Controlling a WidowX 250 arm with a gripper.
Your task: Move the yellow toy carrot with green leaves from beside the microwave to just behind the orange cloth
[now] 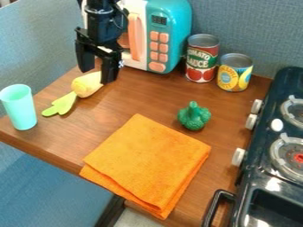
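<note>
Camera view: brown wood-look tabletop (112,117), blue fabric panels (248,26) behind and at left. Black toy stove (253,195) along the right side. Teal-and-white toy microwave (172,22) at the back; tomato sauce can (202,57) and yellow-labelled can (235,73) side by side to its right. Green toy vegetable (194,116) right of center, folded orange cloth (148,162) in front, aqua cup (19,107) upright near the left edge.

Claw (98,77) is at upper left, in front of the microwave, pointing down. Fingers spread, clear gap between. Yellow toy vegetable with green leaves (87,84) lies on the tabletop right at the fingertips, leaves toward the cup. Contact: can't tell.
</note>
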